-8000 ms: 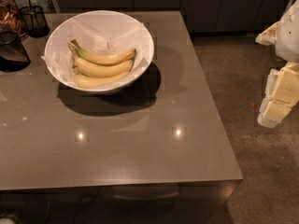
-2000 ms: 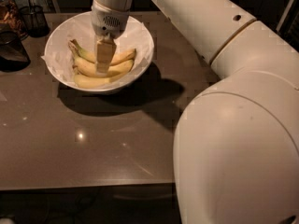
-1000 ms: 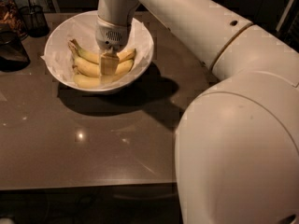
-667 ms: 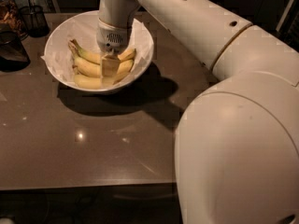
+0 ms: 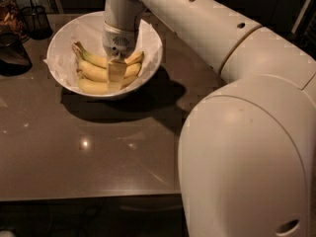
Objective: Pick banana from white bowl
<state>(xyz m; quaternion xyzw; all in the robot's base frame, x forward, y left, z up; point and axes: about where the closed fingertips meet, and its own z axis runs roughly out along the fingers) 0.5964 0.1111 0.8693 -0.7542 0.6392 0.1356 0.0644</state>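
A: What stands at the far left of the counter [image 5: 98, 147]?
B: A dark glass container [image 5: 12, 56]. To its right is the white bowl [image 5: 66, 83], lined with paper, with the bananas [image 5: 91, 72] lying inside.
A: And the end effector [image 5: 115, 80]?
B: Down in the bowl, upon the bananas' middle. Whether it is spread or pinching one, I cannot tell.

One camera, seemingly just behind the arm [image 5: 197, 28], looks down from the near right corner of the table [image 5: 98, 147] toward the far left, where the gripper [image 5: 116, 75] sits in the white bowl [image 5: 134, 85].
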